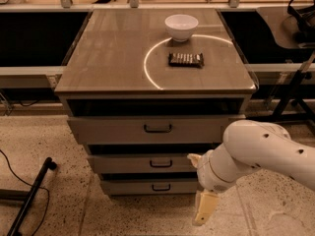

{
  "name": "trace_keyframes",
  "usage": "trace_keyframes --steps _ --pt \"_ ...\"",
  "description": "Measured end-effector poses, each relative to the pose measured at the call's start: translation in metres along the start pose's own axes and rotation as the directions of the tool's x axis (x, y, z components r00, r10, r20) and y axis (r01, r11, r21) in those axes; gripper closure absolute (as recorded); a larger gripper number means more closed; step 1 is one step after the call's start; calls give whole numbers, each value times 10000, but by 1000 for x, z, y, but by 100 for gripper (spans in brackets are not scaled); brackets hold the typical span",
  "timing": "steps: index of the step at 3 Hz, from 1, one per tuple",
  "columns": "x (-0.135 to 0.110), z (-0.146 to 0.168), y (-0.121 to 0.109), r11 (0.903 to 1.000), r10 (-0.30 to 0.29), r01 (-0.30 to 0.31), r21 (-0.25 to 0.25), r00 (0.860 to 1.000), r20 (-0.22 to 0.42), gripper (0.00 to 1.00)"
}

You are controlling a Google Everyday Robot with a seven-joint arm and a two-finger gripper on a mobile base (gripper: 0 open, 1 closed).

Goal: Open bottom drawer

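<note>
Where the grey drawer stack meets the floor, we see the bottom drawer (133, 186), the lowest and shallowest of three fronts, with its small dark handle (161, 187) at the centre. Nothing touches that handle.

The end effector (203, 211) hangs just off the right end of this front, pointing down over the speckled floor (98, 215), with its cream tip lower than the drawer's bottom edge. It is fully open. We see nothing held in it, and we cannot say whether it brushes the drawer's right corner. It stands well apart from the handle.

The white arm (261, 154) carrying it comes in from the right and covers the right ends of the two lower fronts.

Above lie the middle drawer (133, 164) and the tall top drawer (113, 129), each with its own dark handle.

The table (108, 58) over them bears a white bowl (181, 27) near the back, a dark ribbed packet (186, 59) just in front of it, and a bright curved line (147, 68).

A black pole (30, 195) lies on the floor to the left.
</note>
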State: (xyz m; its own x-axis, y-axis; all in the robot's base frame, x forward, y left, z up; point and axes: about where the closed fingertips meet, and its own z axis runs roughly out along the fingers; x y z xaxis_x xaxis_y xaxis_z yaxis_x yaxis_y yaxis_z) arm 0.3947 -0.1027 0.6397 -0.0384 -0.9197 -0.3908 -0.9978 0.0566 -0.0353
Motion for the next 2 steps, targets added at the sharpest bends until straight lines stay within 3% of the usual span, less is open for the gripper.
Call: trace_keyframes --steps 1,2 --pt "0 0 0 10000 0 0 0 10000 0 0" --pt "16 20 -7 9999 154 -154 -26 9999 37 0"
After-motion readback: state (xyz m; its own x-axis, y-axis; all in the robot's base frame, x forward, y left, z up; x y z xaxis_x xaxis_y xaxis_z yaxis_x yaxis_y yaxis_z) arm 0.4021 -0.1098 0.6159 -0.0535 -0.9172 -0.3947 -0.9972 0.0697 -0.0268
